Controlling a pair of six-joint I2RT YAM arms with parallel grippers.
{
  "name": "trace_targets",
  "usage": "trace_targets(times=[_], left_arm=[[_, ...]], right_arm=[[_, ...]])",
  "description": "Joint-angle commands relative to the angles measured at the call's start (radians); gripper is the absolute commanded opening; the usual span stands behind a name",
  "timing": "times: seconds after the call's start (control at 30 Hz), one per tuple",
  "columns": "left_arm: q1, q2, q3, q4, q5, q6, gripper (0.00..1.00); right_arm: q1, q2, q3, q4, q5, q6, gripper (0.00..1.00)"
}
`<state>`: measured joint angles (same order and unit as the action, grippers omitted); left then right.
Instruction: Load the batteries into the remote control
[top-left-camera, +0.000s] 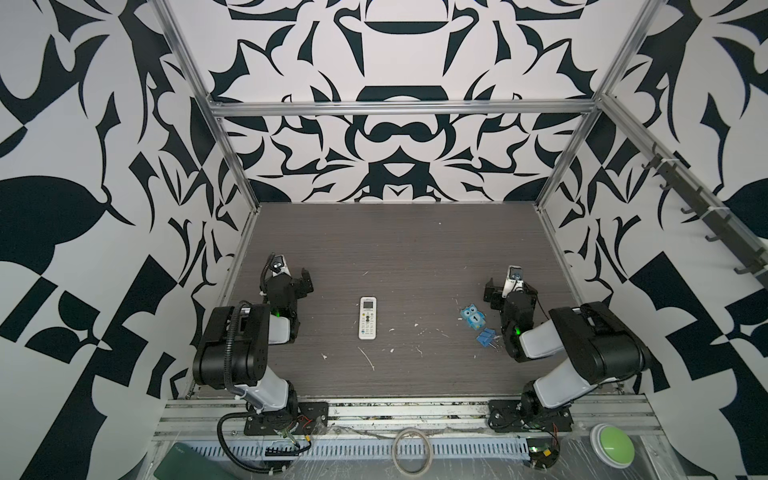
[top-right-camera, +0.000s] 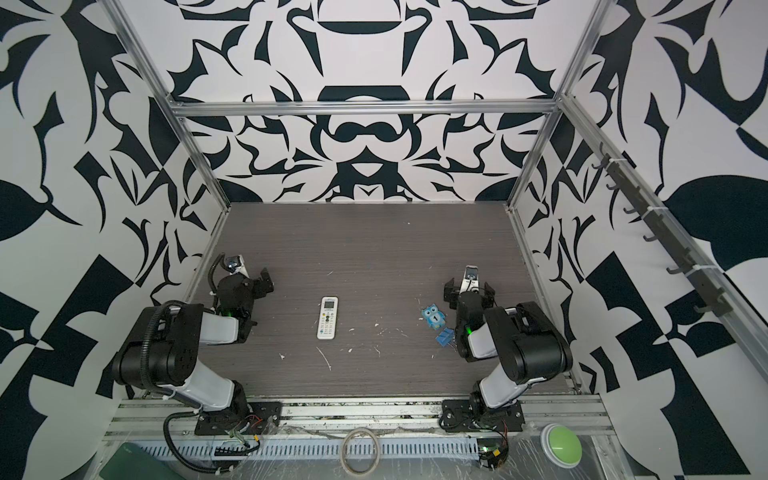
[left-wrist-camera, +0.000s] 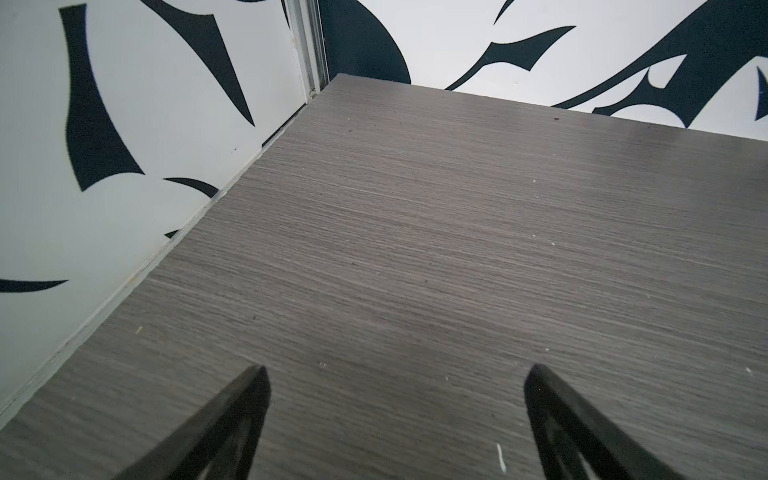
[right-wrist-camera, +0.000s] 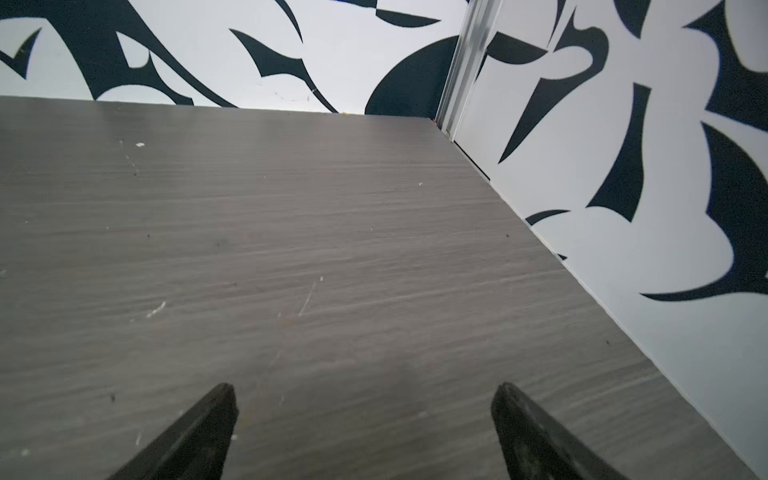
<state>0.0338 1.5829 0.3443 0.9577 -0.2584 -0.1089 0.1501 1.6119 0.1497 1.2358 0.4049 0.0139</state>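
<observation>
The slim white remote control (top-left-camera: 368, 318) (top-right-camera: 327, 318) lies face up mid-table in both top views, its small screen at the far end. No batteries show in any view. My left gripper (top-left-camera: 291, 272) (top-right-camera: 250, 271) hovers at the left of the table, well left of the remote, and is open. In the left wrist view its jaws (left-wrist-camera: 395, 374) stand wide apart over bare tabletop. My right gripper (top-left-camera: 510, 283) (top-right-camera: 469, 285) is at the right, far from the remote. It is also open (right-wrist-camera: 363, 390), with nothing between its fingers.
A blue owl figure (top-left-camera: 472, 318) (top-right-camera: 433, 319) and a small blue piece with thin pins (top-left-camera: 485, 336) lie by the right arm. White debris flecks (top-left-camera: 365, 357) dot the grey wood-grain table (top-left-camera: 415, 249). Patterned walls close three sides. A tape roll (top-left-camera: 412, 451) and green button (top-left-camera: 611, 444) sit on the front rail.
</observation>
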Motion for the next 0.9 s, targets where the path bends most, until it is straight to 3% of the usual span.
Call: trace_targets(times=[0.0,0.07,0.17,0.2,0.3,0.43,0.57,0.73,0.87], left_arm=[[0.004,-0.019,0.014,0.008,-0.008,-0.006,0.99],[0.005,-0.019,0.015,0.008,-0.007,-0.005,0.99],[0.004,-0.020,0.014,0.008,-0.008,-0.005,0.99],[0.005,-0.019,0.015,0.008,-0.007,-0.006,0.99],[0.005,-0.018,0.018,0.004,-0.006,-0.007,0.99],[0.005,-0.019,0.015,0.006,-0.006,-0.006,0.99],[0.003,-0.019,0.015,0.007,-0.008,-0.006,0.99],[0.004,-0.014,0.020,0.001,-0.007,-0.006,0.99],[0.004,-0.015,0.023,-0.004,-0.002,-0.007,0.99]], right_arm=[[0.008,-0.035,0.059,-0.005,0.033,0.001,1.00],[0.005,-0.064,0.118,-0.161,0.027,0.017,1.00],[0.011,-0.023,0.014,0.083,0.022,-0.004,1.00],[0.012,-0.008,0.027,0.092,0.025,-0.011,1.00],[0.011,-0.059,0.117,-0.152,0.036,0.011,1.00],[0.011,-0.036,0.119,-0.116,0.039,-0.007,1.00],[0.009,-0.042,0.182,-0.244,0.046,0.005,1.00],[0.010,-0.032,0.069,-0.018,0.033,-0.002,1.00],[0.010,-0.056,0.151,-0.213,0.029,0.004,1.00]])
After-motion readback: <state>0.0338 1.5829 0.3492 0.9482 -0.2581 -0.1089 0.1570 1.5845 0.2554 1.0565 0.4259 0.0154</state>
